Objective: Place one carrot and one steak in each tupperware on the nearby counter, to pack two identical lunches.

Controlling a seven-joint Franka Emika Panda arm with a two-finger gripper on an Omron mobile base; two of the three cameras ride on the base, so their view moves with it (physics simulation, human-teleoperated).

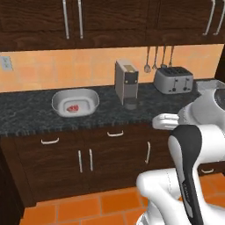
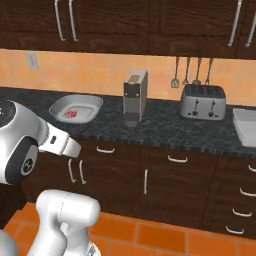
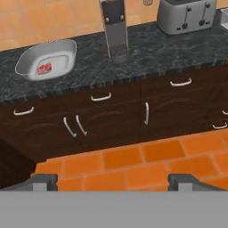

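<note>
Jaws wide open, empty, hanging over floor, well off counter (image 1: 26, 116). Steak (image 1: 73, 107) lies in rounded tupperware (image 1: 90, 96); probably soft, slippery: pinch across edges. Carrots unseen, likely stiff, light.

The arm (image 1: 184, 176) is glossy white with rounded, bulbous links. A dark, nearly black tapering panel with faint pale lettering runs down one link. A dark joint cap bears a thin white mark. The pincer (image 3: 113, 181) has small dark grey fingertips (image 3: 44, 180).
</note>
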